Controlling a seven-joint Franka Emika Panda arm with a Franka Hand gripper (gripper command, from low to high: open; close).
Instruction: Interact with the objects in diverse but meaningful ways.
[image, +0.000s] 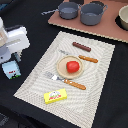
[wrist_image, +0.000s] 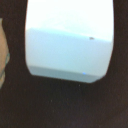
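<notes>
Off placemat (image: 60, 70) edge, pincer (image: 14, 59) above milk carton (image: 12, 70)

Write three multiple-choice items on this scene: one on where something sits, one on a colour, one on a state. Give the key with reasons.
1. Where is the tomato?
A. on the round plate
B. in the grey pot
C. on the black cloth beside the mat

2. What colour is the butter box?
A. red
B. yellow
C. green

3. How does the milk carton stand?
A. on the plate
B. inside a pot
C. on the black cloth, off the mat, below the gripper

Key: 1 A, the red ball rests in the plate's middle; 2 B, it is plainly yellow; 3 C, it sits at the exterior view's left, clear of the mat.
</notes>
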